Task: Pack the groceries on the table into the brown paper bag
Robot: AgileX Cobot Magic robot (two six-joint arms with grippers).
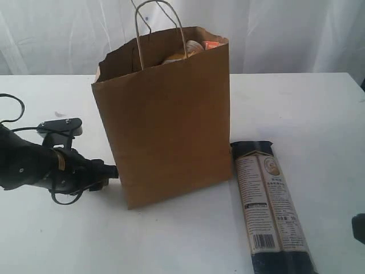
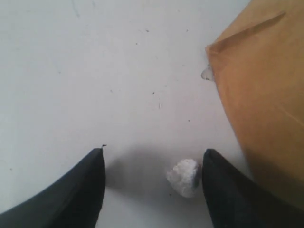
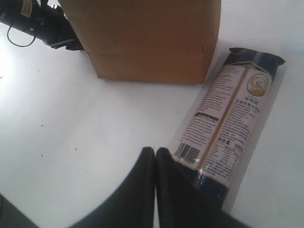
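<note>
The brown paper bag (image 1: 165, 114) stands upright mid-table, and the tops of some groceries (image 1: 193, 49) show at its ragged rim. A long dark pasta pack (image 1: 272, 205) lies flat on the table (image 1: 296, 114) to the right of the bag. My left gripper (image 1: 109, 171) sits low at the bag's lower left corner. It is open (image 2: 152, 156) and holds nothing, with the bag's wall (image 2: 261, 95) just beside one finger. My right gripper (image 3: 155, 152) is shut and empty, hovering next to the pasta pack (image 3: 232, 118) near its barcode end.
A small white crumpled lump (image 2: 184, 177) lies on the table close to one left finger. White curtains hang behind the table. The left arm's cable (image 1: 14, 111) loops at the far left. The bag's paper handles (image 1: 159, 28) stick up.
</note>
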